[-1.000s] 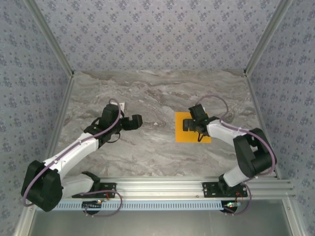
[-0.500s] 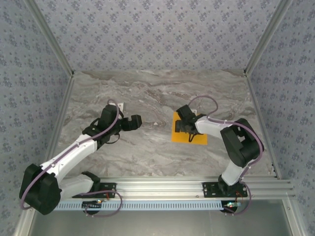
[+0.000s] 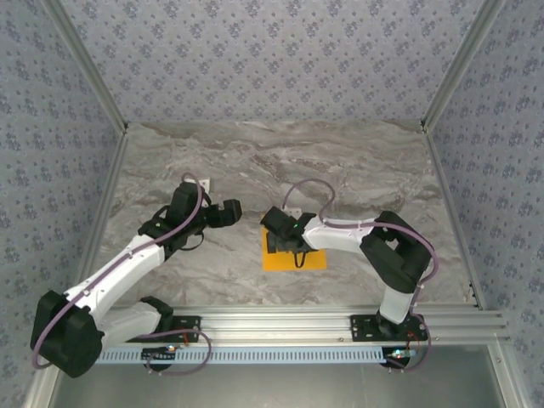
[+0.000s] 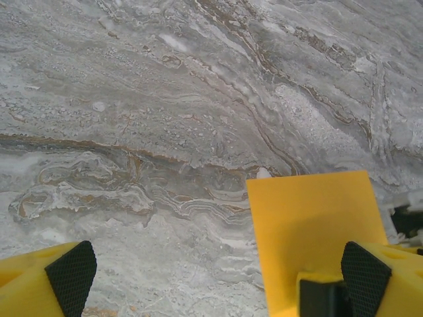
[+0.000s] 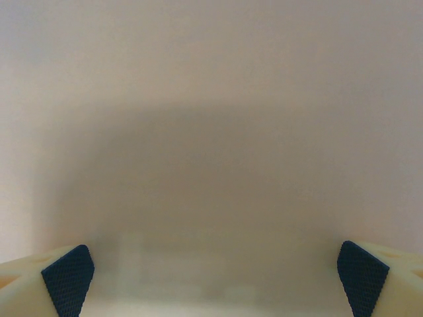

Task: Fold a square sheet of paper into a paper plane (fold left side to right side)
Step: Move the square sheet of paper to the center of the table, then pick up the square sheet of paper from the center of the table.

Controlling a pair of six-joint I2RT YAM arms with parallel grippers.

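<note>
The square sheet of paper (image 3: 280, 260) is orange-yellow and lies flat on the marble table just right of centre; a paper plane is out of view. My right gripper (image 3: 285, 235) is pressed down on the sheet's far part, jaws spread wide. Its wrist view is a pale blur between the two dark pads (image 5: 66, 277), with the right gripper (image 5: 213, 277) holding nothing. My left gripper (image 3: 223, 212) hovers open to the left of the sheet. In the left wrist view the sheet (image 4: 314, 224) lies ahead by the right finger, and the left gripper (image 4: 218, 271) is empty.
A small white part is mounted on the left gripper. Aluminium rails (image 3: 280, 319) run along the near edge, and patterned walls enclose the table (image 3: 357, 161) on three sides. Bare marble stretches behind and left of the sheet.
The right arm has swept left and toward the near edge, sliding the sheet with it from the right side to near the centre. The left arm has barely moved.
</note>
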